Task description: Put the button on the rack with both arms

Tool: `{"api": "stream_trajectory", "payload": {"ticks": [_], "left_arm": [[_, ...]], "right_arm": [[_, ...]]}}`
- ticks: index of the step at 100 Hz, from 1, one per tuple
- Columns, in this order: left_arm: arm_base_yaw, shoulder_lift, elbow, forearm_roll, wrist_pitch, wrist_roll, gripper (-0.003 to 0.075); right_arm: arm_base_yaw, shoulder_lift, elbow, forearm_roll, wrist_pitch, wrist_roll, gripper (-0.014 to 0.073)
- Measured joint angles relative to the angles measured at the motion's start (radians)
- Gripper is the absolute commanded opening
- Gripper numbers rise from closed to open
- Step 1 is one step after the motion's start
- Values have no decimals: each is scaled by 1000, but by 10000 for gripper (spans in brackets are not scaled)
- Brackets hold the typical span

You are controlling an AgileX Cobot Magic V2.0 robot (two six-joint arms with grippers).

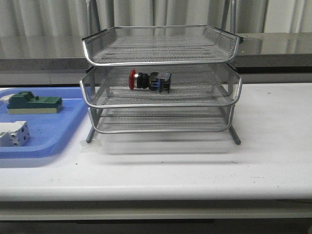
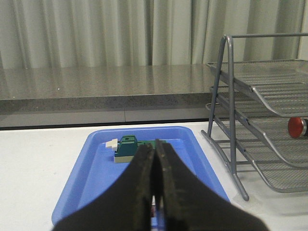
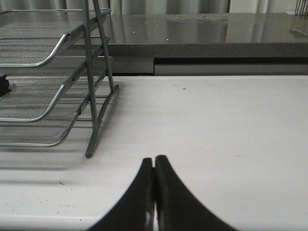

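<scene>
The button (image 1: 148, 81) lies on its side in the middle tray of the silver wire rack (image 1: 161, 100), red head to the left, blue block to the right. Its red head also shows in the left wrist view (image 2: 297, 127), and a black bit of it shows at the edge of the right wrist view (image 3: 4, 85). Neither arm shows in the front view. My left gripper (image 2: 154, 149) is shut and empty above the blue tray. My right gripper (image 3: 154, 160) is shut and empty over the bare table, to the right of the rack (image 3: 57, 82).
A flat blue plastic tray (image 1: 53, 131) lies left of the rack with a green block (image 1: 33, 103) and a white-grey block (image 1: 13, 133) in it. The green block also shows in the left wrist view (image 2: 129, 147). A grey counter ledge runs behind the table.
</scene>
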Motion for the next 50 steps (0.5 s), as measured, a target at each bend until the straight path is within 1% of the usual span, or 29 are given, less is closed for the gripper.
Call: {"api": "stream_trajectory", "payload": {"ticks": [50], "left_arm": [[0,0,0,-8,-5,2,-20]], "right_arm": [[0,0,0,0,0,0,-99]]}}
